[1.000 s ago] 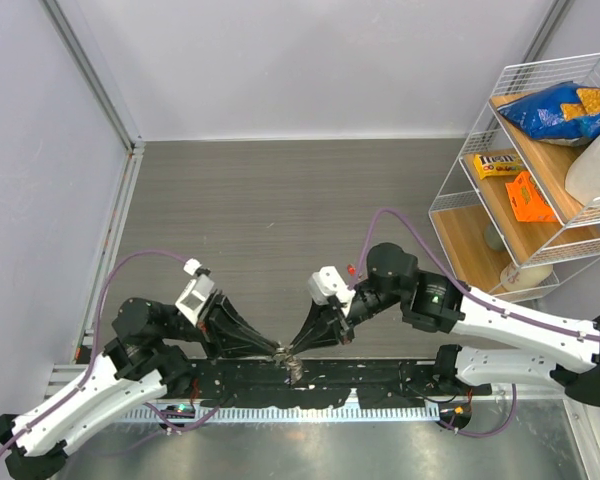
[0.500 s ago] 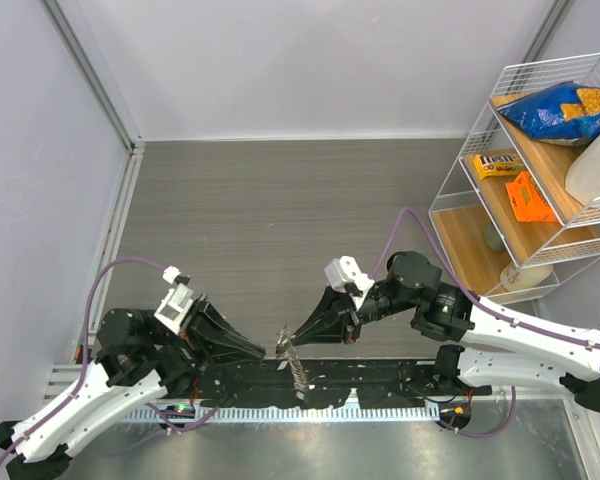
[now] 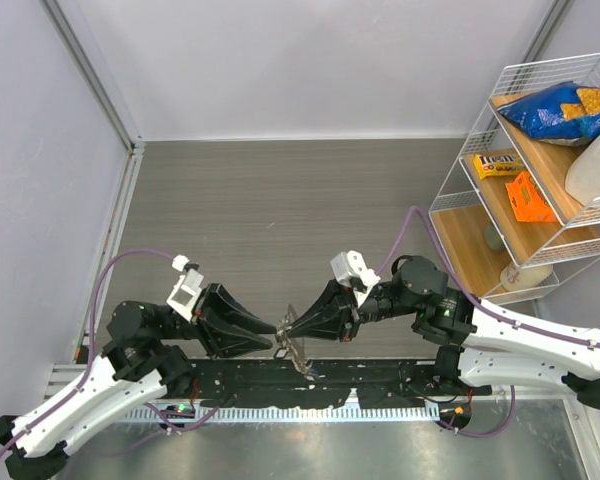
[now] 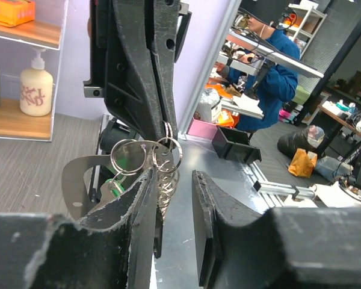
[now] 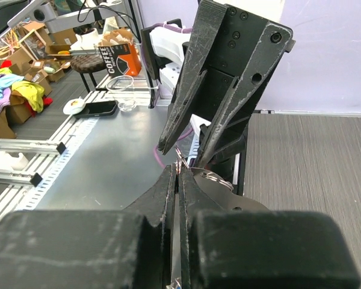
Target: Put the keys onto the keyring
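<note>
My right gripper (image 3: 286,329) is shut on the keyring (image 5: 179,165), pinching a thin wire ring at its fingertips above the table's near edge. In the left wrist view several linked rings (image 4: 167,158) and a short beaded strip (image 4: 165,191) hang from it, with a flat silver metal tag (image 4: 77,179) and a green key head (image 4: 115,188). No red key shows. My left gripper (image 3: 271,330) faces it tip to tip and is open. Its left finger (image 4: 139,201) lies right beside the rings and its right finger (image 4: 208,205) stands apart.
A black slotted rail (image 3: 380,385) and metal strip run along the near edge under both grippers. A white wire shelf (image 3: 540,150) with a blue bag, orange packets and bottles stands at the right. Purple cables loop over both arms.
The left gripper pulled back to the left, then came forward again to the right gripper's tip. The right gripper kept hold of the keyring and lifted it slightly away from the rail.
</note>
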